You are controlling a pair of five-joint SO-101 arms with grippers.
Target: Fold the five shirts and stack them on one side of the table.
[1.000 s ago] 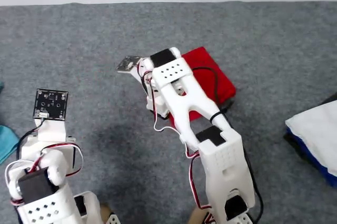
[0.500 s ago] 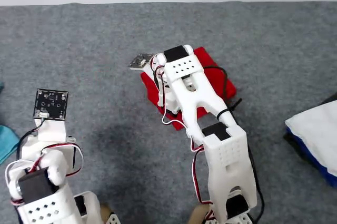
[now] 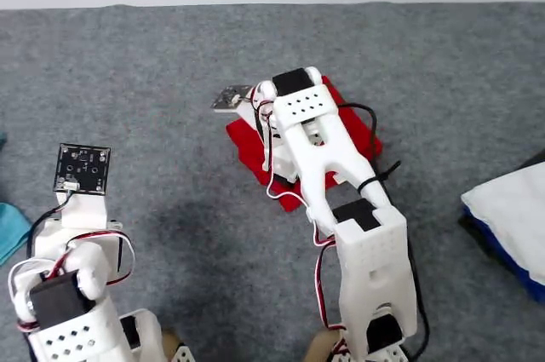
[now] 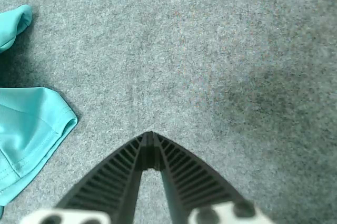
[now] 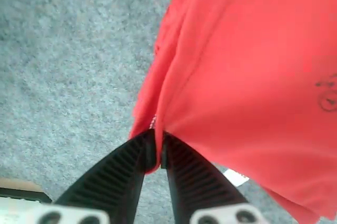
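While the right gripper [image 5: 158,147] was pinched shut on a fold at the edge of the red shirt [image 5: 247,60], its two dark ribbed fingers [image 5: 126,168] met on the cloth with a bit of red caught between the tips. In the high view the red shirt [image 3: 252,146] lay as a folded block near the middle of the table [image 3: 128,64], a little toward the far edge, with the right arm [image 3: 345,183] stretched over it and covering much of its top. The left gripper [image 4: 150,140] was closed on nothing, its tips together in a point above bare grey surface. Just beside it lay a teal shirt [image 4: 29,129], crumpled and unfolded, which in the high view showed as a sliver [image 3: 8,230] at the left edge of the table, next to the left arm [image 3: 68,285] at the near left corner. At the right edge a white shirt [image 3: 511,204] lay folded on top of a blue shirt [image 3: 515,267], with something dark beneath them that I could not make out. The stack and the red shirt were well apart.
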